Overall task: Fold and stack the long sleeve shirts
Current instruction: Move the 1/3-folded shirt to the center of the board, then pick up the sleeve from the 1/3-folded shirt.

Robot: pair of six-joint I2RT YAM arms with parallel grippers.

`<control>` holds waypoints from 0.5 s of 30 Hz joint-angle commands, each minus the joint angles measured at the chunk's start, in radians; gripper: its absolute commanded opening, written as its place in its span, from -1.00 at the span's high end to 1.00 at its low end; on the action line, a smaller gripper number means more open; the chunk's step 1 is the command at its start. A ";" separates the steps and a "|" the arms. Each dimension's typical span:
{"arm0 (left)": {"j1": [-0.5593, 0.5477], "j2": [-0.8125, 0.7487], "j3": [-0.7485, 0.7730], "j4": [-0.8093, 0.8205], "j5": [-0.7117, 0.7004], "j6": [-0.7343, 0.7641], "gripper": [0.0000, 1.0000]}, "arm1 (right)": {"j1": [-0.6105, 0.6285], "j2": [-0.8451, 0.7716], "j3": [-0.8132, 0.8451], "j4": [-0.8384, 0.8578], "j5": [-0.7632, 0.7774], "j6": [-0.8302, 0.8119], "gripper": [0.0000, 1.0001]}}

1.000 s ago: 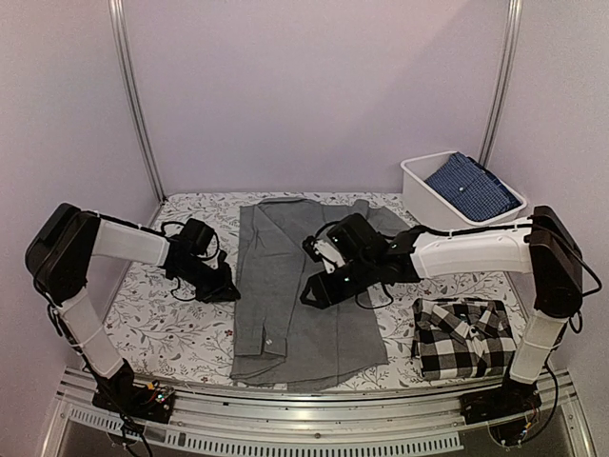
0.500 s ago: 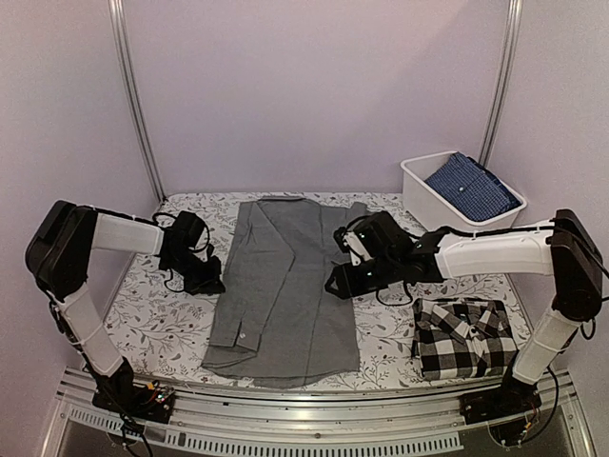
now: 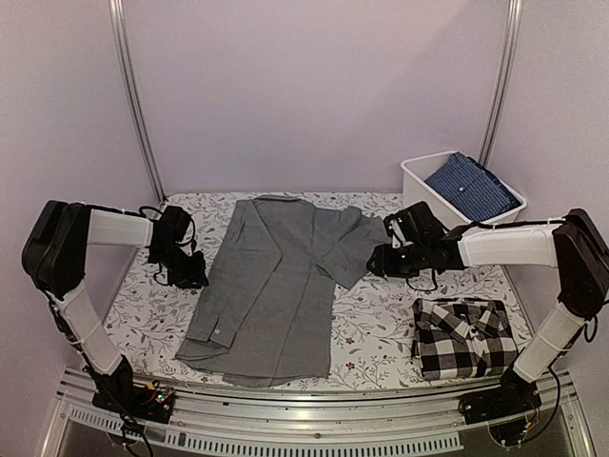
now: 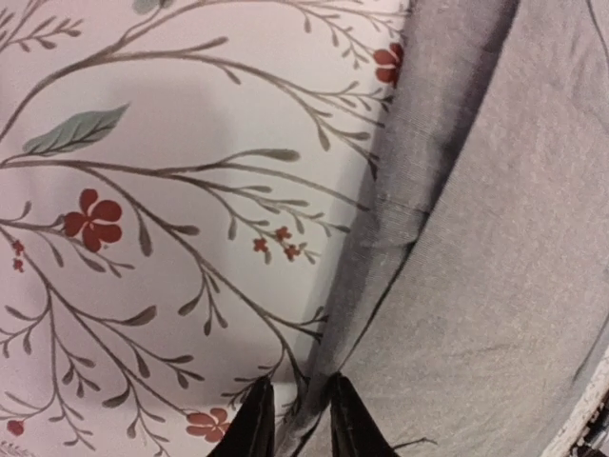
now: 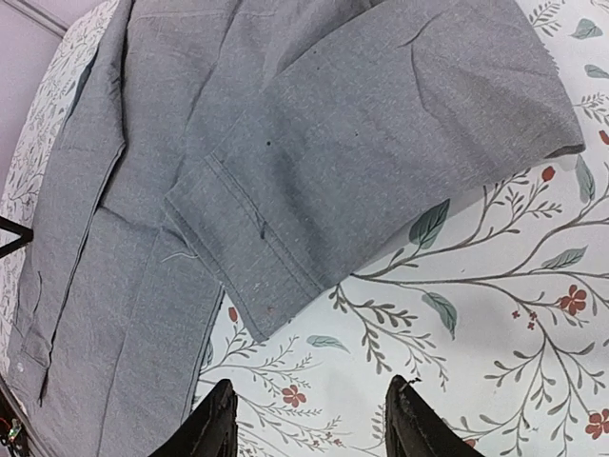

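Top view: two long sleeve shirts on the flowered table cover (image 3: 371,328). The grey shirt (image 3: 276,286) lies spread in the middle, collar toward the far wall, one sleeve folded across its front. The checked shirt (image 3: 463,338) sits at the near right, already a neat folded rectangle. One white bin (image 3: 415,177) stands at the far right corner with one blue folded cloth (image 3: 473,186) inside. The left gripper (image 3: 186,271) is low beside the grey shirt's left edge, and the right gripper (image 3: 381,259) is just off the folded sleeve. Left wrist view: the left gripper (image 4: 293,414) has its jaws nearly together, and a creased edge of the grey shirt (image 4: 495,238) runs toward the narrow gap. I cannot tell whether cloth is pinched there. The weave looks thin and limp, likely light, sure to sag and drag on the table cover (image 4: 143,190). Right wrist view: the right gripper (image 5: 312,424) stands wide apart and empty over the bare table cover (image 5: 495,286), near the cuff (image 5: 247,257) of the grey shirt (image 5: 314,124). Judgement: it is best taken at stitched edges such as the cuff, hem corners or shoulder seam, where doubled cloth gives the fingers something to bite. Lift low, or the fold may slump.
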 commanded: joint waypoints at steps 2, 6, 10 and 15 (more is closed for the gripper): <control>0.004 -0.073 0.055 -0.092 -0.098 0.032 0.49 | -0.013 0.016 0.049 0.023 0.000 -0.010 -0.05; -0.015 -0.130 0.092 -0.116 -0.111 0.046 0.44 | -0.013 0.081 0.083 0.015 0.004 -0.011 -0.05; -0.078 -0.169 0.136 -0.123 -0.098 0.064 0.39 | -0.014 0.133 0.116 0.018 0.006 0.006 -0.06; -0.188 -0.201 0.177 -0.107 -0.086 0.074 0.37 | -0.008 0.184 0.143 0.037 -0.027 0.014 -0.05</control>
